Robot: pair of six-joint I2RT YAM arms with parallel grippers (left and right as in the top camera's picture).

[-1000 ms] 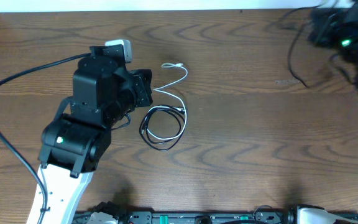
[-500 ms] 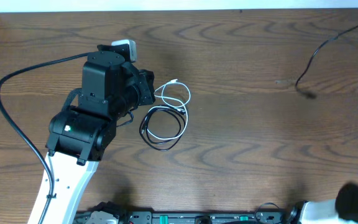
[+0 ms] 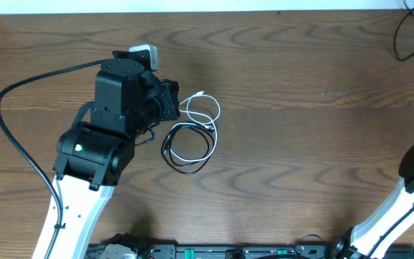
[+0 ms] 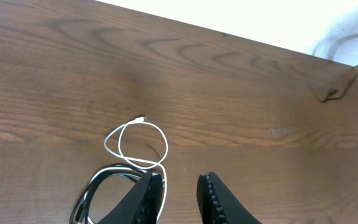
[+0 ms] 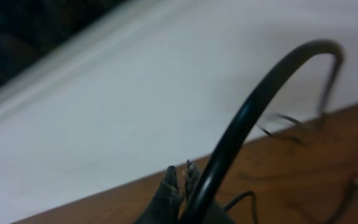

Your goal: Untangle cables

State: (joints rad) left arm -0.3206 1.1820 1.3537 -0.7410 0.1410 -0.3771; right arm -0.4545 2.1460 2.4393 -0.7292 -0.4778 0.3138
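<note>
At my left end effector [image 4: 178,178]: fingers parted a little, bare wood showing between them, nothing gripped that I can see.
Well below its tips: the white cable [image 4: 106,143], lying on the surface [image 3: 300,144] in one small loop, its plug end pointing away from me.
Well below the tips: the black cable [image 3: 210,150], wound in a flat coil. In the wrist view its edge runs under one of my fingers, but they do not touch.
Crossing: the near end of the white loop meets the rim of the black coil. I judge this to be the tangle.
Long axis: the pair runs from white plug to black coil, along my line of reach rather than across it.
Right end effector [image 5: 180,169]: closed, and the view is too blurred to tell whether it holds anything. That arm sits at the surface's edge, well apart from both cables.
Nearer arm: the left, by far.
Coming move, as I judge it: a long reach down onto the white loop, then draw it away from the coil.
</note>
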